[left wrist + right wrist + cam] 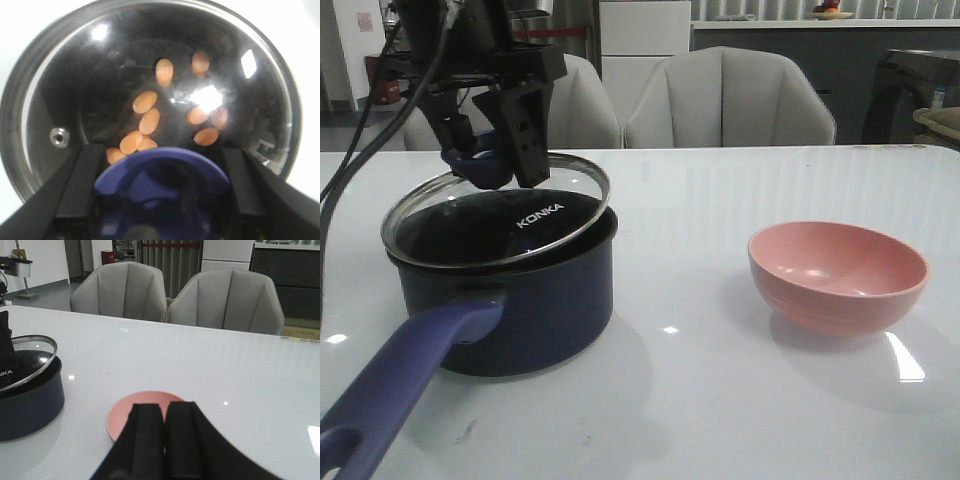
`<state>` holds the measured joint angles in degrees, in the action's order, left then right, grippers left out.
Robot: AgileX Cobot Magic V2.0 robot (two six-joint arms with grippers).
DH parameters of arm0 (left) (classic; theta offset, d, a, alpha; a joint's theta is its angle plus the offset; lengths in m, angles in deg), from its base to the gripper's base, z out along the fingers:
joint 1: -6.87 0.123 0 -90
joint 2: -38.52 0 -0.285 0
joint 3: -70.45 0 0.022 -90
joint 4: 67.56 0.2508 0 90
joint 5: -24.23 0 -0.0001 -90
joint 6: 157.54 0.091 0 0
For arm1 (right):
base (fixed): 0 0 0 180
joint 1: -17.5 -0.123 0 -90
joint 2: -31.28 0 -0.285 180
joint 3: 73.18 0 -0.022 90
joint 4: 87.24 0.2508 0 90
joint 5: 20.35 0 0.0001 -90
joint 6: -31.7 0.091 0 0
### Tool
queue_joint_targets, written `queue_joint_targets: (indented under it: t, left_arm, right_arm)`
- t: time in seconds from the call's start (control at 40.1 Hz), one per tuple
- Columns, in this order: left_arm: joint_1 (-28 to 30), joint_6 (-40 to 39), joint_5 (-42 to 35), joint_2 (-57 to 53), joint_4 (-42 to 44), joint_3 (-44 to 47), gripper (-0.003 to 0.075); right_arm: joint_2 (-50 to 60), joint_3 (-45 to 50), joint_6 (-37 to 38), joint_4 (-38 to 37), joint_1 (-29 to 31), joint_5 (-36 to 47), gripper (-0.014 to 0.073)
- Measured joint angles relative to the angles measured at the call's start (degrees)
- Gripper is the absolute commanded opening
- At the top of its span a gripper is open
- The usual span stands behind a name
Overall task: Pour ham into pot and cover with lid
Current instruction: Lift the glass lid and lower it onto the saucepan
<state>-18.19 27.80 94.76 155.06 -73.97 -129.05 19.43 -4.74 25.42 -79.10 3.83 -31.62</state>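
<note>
Pink bowl (838,275), two grey chairs (730,98)

Lighting's pretty even and bright from overhead on my feeds. I get white glare spots on the table (905,365) and big reflections on the lid (210,95). Left wrist view is soft, and the knob (160,190) up close is blurry.

Two grey chairs (175,292) behind glossy white table (720,400).
</note>
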Motion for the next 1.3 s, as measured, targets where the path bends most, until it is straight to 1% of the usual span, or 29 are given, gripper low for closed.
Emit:
queue_joint_targets:
  t: [0.05,0.15,0.174,0.224,0.274,0.349,0.399,0.847,0.947,1.071,1.296]
  left_arm:
    - [0.0,0.0,0.0,0.02,0.0,0.0,0.0219]
    - [0.0,0.0,0.0,0.02,0.0,0.0,0.035]
    - [0.0,0.0,0.0,0.02,0.0,0.0,0.0368]
    - [0.0,0.0,0.0,0.11,0.0,0.0,0.0438]
    - [0.0,0.0,0.0,0.22,0.0,0.0,0.0492]
    - [0.0,0.0,0.11,0.51,-0.15,0.0,0.0547]
    - [0.0,-0.02,0.11,0.6,-0.39,0.0,0.0564]
    - [0.0,-0.02,0.11,-0.73,-1.26,0.0,0.0565]
    - [0.0,-0.02,0.11,-3.9,-1.01,0.27,0.0563]
    - [0.0,0.1,0.24,-10.89,-0.37,2.51,0.0547]
    - [0.0,0.1,0.25,-25.42,0.5,10.14,0.0481]
  right_arm:
    - [0.0,0.0,0.0,0.0,0.0,0.0,0.0142]
    - [0.0,0.0,0.0,0.0,0.0,0.0,0.0142]
    - [0.0,0.0,0.0,0.0,0.0,0.0,0.0142]
    - [0.0,0.0,0.0,0.0,0.0,0.0,0.0142]
    - [0.0,0.0,0.0,0.0,0.0,0.0,0.0142]
    - [0.0,0.0,0.0,0.0,0.0,0.0,0.0142]
    - [0.0,0.0,0.0,0.0,0.0,0.0,0.0142]
    - [0.0,0.0,0.0,0.0,0.0,0.09,0.0142]
    - [0.0,0.0,0.0,0.0,0.0,0.09,0.0142]
    - [0.0,0.0,0.0,0.0,0.0,0.09,0.0142]
    - [0.0,0.0,0.0,0.0,0.0,0.09,0.0142]
